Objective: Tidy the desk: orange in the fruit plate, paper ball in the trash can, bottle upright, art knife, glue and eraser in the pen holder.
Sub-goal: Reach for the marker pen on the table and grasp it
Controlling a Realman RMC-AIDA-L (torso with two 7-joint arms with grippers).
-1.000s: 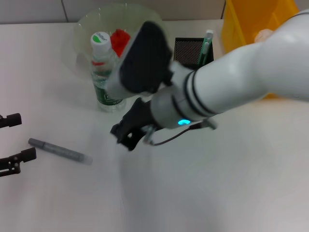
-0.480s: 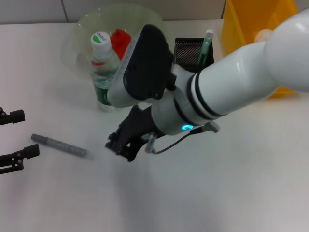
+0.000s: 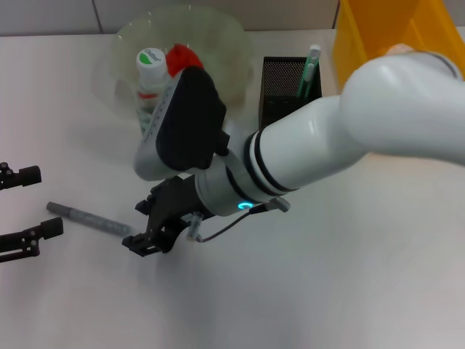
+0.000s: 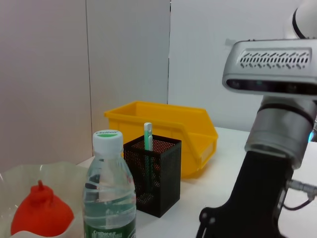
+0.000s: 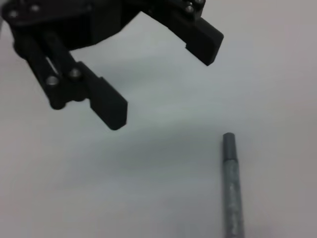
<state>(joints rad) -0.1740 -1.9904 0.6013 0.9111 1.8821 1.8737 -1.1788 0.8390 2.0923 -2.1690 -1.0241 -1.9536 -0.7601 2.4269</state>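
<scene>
The grey art knife (image 3: 91,218) lies flat on the white desk at the left. My right gripper (image 3: 142,228) is open and empty, just above the desk at the knife's right end. In the right wrist view the open right gripper (image 5: 161,79) hovers short of the knife (image 5: 232,188). My left gripper (image 3: 29,206) is open at the left edge, beside the knife's other end. The bottle (image 3: 151,67) stands upright by the fruit plate (image 3: 211,29), which holds the orange (image 3: 182,57). A green glue stick (image 3: 311,67) stands in the pen holder (image 3: 280,80). The eraser is out of view.
The yellow trash can (image 3: 378,29) stands at the back right with a pale lump (image 3: 396,49) inside. My right arm (image 3: 341,138) spans the desk's middle and hides part of the bottle. The left wrist view shows the bottle (image 4: 109,198), pen holder (image 4: 153,173) and trash can (image 4: 168,126).
My right gripper has moved left and down toward the knife's right end, now opening. The left gripper has barely shifted.
</scene>
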